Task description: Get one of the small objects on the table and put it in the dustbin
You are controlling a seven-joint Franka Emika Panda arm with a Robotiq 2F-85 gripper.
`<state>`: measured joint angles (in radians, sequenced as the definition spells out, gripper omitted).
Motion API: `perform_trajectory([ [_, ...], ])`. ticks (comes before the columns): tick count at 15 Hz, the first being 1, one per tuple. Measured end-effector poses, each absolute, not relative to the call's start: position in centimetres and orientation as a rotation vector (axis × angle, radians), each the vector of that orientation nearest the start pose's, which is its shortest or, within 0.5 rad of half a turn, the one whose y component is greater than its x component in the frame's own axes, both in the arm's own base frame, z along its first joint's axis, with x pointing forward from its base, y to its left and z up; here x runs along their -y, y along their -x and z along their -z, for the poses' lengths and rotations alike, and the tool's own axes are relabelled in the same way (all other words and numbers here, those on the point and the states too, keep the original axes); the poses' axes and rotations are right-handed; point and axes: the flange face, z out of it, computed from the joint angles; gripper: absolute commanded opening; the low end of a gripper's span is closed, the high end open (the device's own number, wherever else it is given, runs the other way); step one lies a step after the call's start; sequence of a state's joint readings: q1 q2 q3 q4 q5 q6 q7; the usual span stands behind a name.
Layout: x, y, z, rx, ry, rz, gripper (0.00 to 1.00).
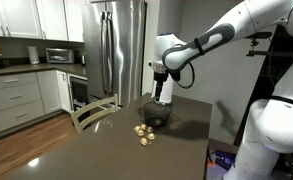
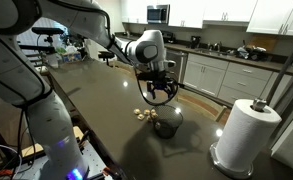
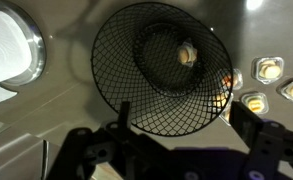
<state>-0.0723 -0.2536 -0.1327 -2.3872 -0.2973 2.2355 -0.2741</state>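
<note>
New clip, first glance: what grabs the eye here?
The black mesh dustbin fills the wrist view, with one small pale object already lying inside. The hand hangs open right above it, more small objects clustered beside it on the dark table. A paper towel roll stands near the table edge in an exterior view.

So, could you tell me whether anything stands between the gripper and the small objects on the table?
The mesh rim partly covers the nearest small objects; the others lie exposed on the table beside the dustbin, which sits directly under the open gripper.
</note>
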Motion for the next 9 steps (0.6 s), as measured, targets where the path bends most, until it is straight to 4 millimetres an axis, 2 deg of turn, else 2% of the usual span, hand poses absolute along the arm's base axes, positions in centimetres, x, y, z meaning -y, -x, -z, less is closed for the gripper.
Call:
perform_trajectory([
  [9, 10.44, -45.16, -42.89, 0.370, 3.319, 0.047, 1.00],
])
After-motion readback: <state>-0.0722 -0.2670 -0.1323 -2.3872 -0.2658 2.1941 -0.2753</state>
